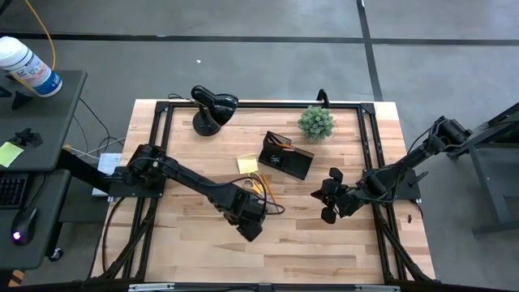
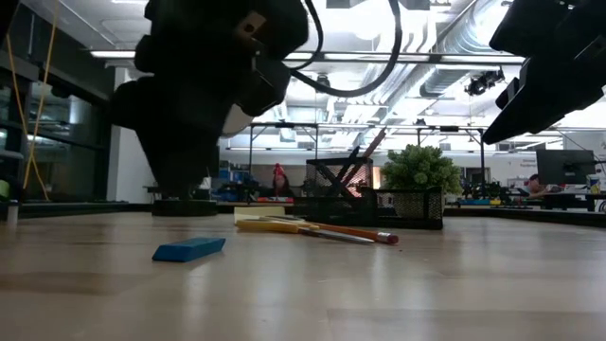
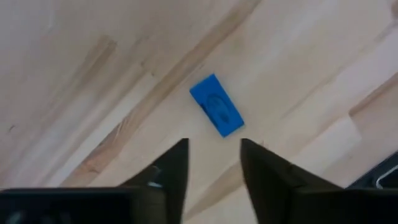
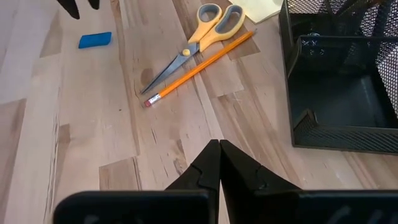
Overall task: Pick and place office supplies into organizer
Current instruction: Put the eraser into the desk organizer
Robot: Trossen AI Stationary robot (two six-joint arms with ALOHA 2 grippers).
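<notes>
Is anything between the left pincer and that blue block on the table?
Nothing visible. The left pincer hangs open just above the blue block, which lies flat on bare wood. The scissors and orange pencil lie off to one side, toward the organizer.

One blue block (image 3: 216, 114), one pair of orange-handled scissors (image 4: 198, 38), one orange pencil (image 4: 200, 68) and one yellow sticky-note pad (image 1: 247, 163) lie on the table (image 1: 324, 243), alongside one black mesh organizer (image 1: 285, 154), one potted plant (image 1: 315, 122) and one desk lamp (image 1: 211, 106). Two robot arms share the table.
</notes>
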